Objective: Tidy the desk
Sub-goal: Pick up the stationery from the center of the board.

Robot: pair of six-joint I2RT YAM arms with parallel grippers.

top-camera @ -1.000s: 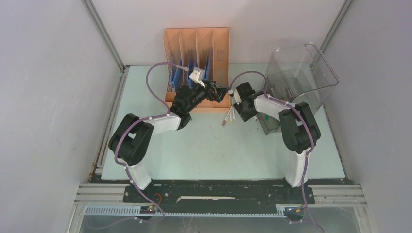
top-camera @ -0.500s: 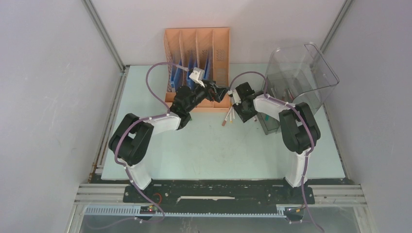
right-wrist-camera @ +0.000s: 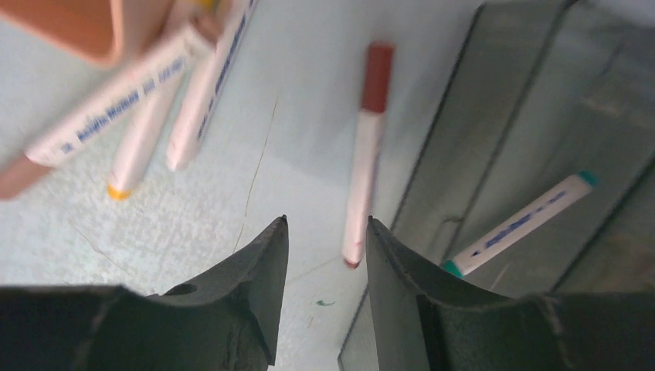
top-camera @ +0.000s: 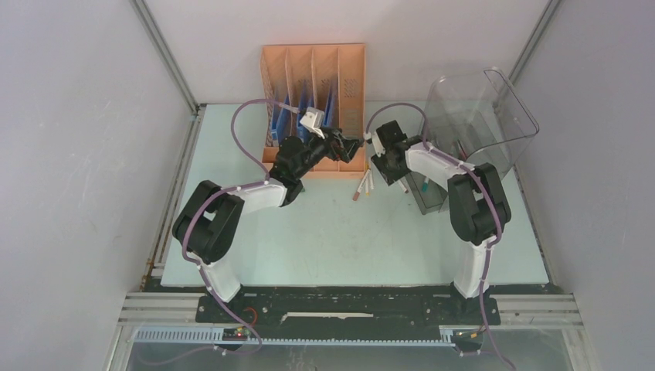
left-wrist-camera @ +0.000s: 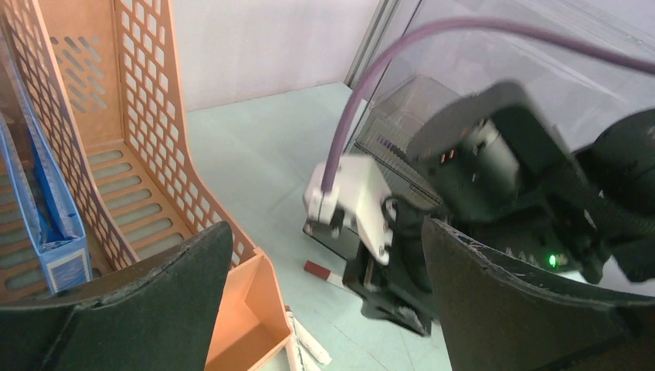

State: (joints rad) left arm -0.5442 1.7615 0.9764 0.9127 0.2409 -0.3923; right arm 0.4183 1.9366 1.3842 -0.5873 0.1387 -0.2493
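The tabletop (top-camera: 340,239) forms the floor of the grey-walled cell and lies beneath both arms. The left fingers (left-wrist-camera: 147,301) stand fully apart and empty, just beside the orange rack (left-wrist-camera: 147,154). The right fingers (right-wrist-camera: 247,294) stand narrowly apart, gripping nothing, above a red-capped marker (right-wrist-camera: 363,162) that lies beside the clear bin (right-wrist-camera: 541,116).

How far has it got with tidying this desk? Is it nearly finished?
Partly. Done: blue folders stand in the orange rack, and a teal-capped marker lies in the clear drawer. In hand: nothing; the right gripper hangs open and empty by a red-capped marker, the left gripper open too. Left: that one and the other markers on the desk.
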